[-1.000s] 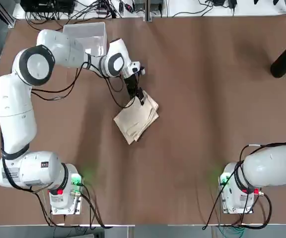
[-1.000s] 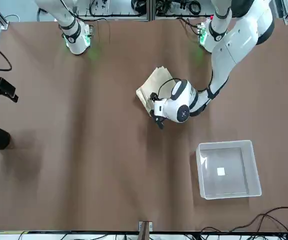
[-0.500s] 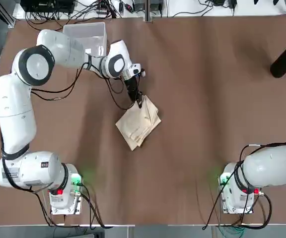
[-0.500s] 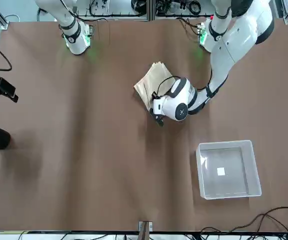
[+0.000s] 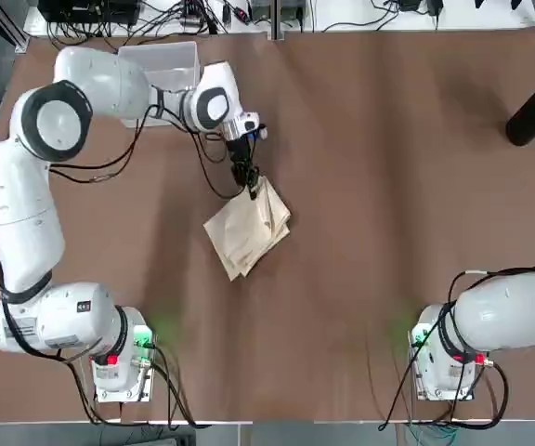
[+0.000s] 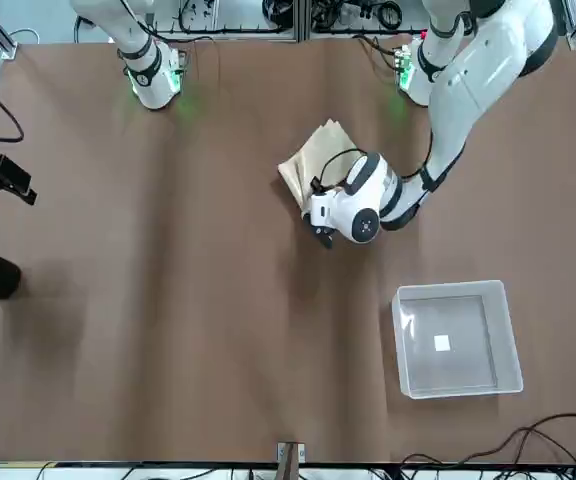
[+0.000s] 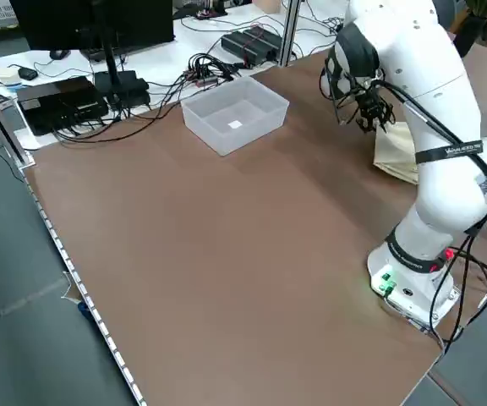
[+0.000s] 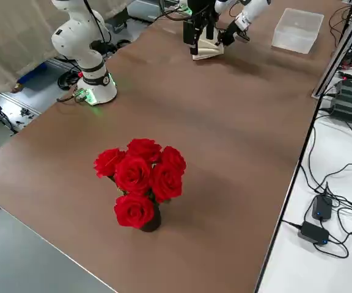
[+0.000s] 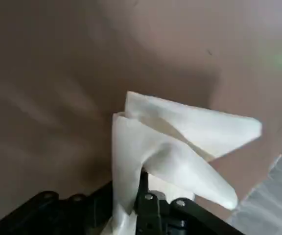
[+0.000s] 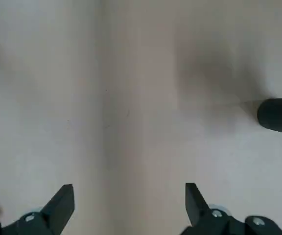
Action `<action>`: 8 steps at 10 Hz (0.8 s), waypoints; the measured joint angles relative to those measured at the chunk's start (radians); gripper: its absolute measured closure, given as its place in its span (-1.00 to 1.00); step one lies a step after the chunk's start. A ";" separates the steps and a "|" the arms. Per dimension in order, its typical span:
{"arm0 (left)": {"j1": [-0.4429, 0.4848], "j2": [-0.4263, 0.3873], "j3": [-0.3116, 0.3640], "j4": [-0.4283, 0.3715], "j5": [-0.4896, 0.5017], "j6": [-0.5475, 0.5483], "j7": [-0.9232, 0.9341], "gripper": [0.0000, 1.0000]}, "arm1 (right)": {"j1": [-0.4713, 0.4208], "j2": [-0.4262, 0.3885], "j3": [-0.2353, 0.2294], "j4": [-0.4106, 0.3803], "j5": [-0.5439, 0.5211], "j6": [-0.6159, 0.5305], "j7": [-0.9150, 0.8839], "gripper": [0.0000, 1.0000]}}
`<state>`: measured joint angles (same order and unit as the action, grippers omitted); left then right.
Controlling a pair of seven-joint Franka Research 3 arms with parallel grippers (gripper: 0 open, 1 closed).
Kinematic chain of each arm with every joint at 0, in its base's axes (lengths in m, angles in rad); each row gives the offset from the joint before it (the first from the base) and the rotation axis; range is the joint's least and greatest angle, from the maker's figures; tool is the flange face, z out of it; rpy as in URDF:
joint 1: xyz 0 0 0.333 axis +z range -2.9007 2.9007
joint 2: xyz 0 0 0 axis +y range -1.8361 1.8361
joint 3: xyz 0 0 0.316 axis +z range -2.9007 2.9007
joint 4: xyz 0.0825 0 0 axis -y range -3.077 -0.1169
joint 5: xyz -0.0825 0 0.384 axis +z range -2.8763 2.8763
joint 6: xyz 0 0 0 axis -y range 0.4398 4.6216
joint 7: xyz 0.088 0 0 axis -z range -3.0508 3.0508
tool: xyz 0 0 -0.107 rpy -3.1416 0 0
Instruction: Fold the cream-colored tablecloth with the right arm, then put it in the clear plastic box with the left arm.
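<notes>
One corner of the cream-colored tablecloth point(image 5: 247, 229) is pinched in the left claw point(image 5: 246, 179), the folded rest trailing on the tabletop point(image 5: 388, 186) below. Lift higher before swinging to the clear plastic box point(image 5: 161, 70) behind it, I'd say. The right claw point(image 10: 126, 205) hangs wide, empty.

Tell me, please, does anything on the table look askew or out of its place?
Only the cream-colored tablecloth: folded, it lies at an angle to the table edges, one corner pinched in the left gripper, layers splayed. The clear plastic box sits square and holds only its label.
</notes>
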<state>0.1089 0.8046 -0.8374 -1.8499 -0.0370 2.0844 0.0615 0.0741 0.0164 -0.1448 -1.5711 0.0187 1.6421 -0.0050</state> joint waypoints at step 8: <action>0.181 -0.139 -0.085 0.317 0.078 -0.467 0.066 0.68 | 0.000 0.000 -0.001 0.000 0.000 0.000 0.000 -1.00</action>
<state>0.2895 0.6654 -0.9225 -1.5325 0.0410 1.6178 0.1277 0.0742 0.0164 -0.1453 -1.5712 0.0187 1.6422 -0.0050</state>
